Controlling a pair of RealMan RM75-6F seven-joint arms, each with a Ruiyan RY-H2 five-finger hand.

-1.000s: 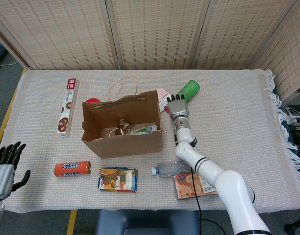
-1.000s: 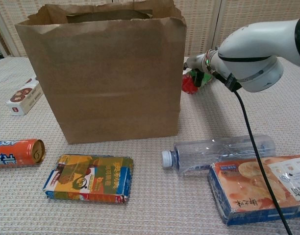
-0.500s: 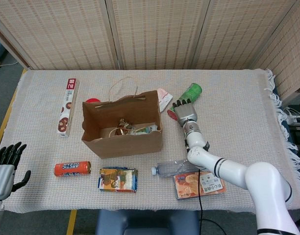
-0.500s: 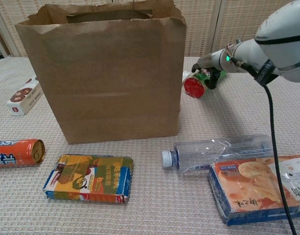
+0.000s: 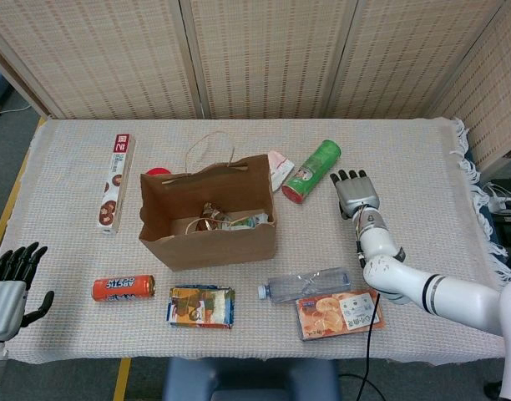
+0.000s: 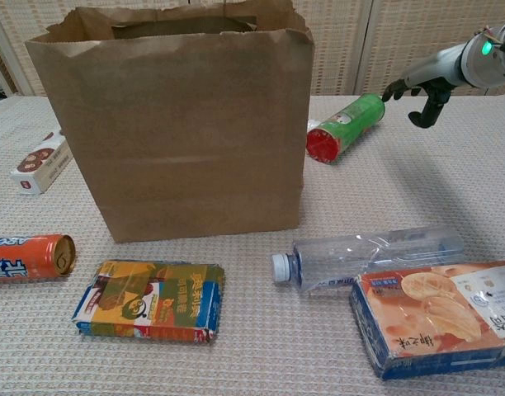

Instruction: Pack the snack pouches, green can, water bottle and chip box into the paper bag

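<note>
Brown paper bag [image 5: 207, 219] upright w/ snack pouches [image 5: 230, 220] inside.

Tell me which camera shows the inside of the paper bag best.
The head view: it looks down into the open paper bag and shows packets lying at the bottom. The chest view shows only the bag's front wall and top rim, nothing inside.

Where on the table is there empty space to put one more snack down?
Bare cloth lies right of the green can and beyond the right hand, up to the fringed edge. More lies between the long box and the orange can. It is crowded by the water bottle.
</note>
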